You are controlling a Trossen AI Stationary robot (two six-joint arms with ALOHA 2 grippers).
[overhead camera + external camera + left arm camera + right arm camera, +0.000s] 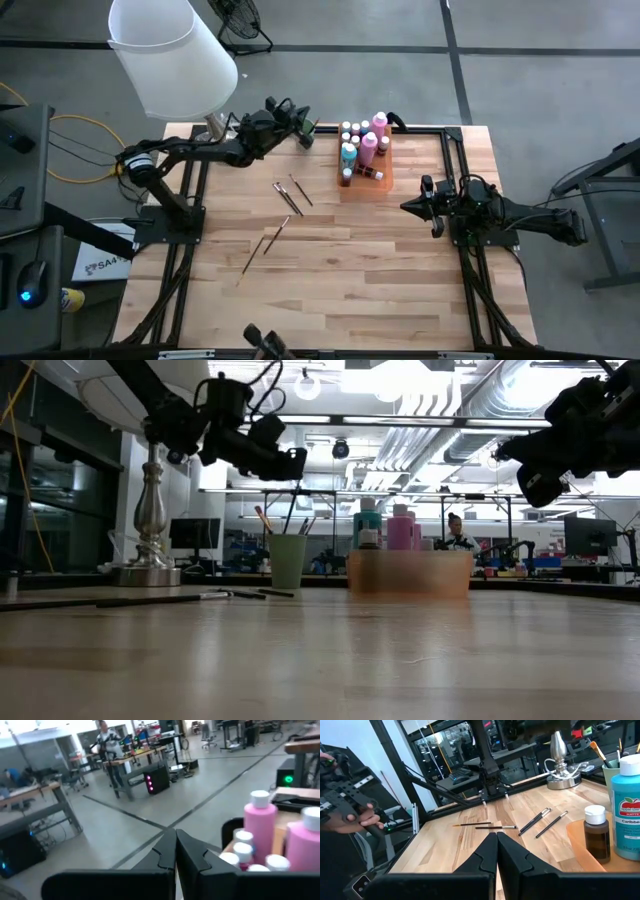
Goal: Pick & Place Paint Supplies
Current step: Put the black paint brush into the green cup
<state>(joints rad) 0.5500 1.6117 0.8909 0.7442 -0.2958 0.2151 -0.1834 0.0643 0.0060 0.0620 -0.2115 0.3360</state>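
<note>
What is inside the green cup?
Paintbrushes stand in the green cup, their tips sticking up above the rim. The lower parts of the brushes, and anything else at the bottom, are hidden by the cup's wall.

Left hand (308, 131) and right hand (408, 206) closed, raised.

Paint bottles (361, 148) stand on a tray (385, 183) upper centre of the table (330, 290); paintbrushes (285, 205) lie to its left, lamp (172, 55) upper left.
</note>
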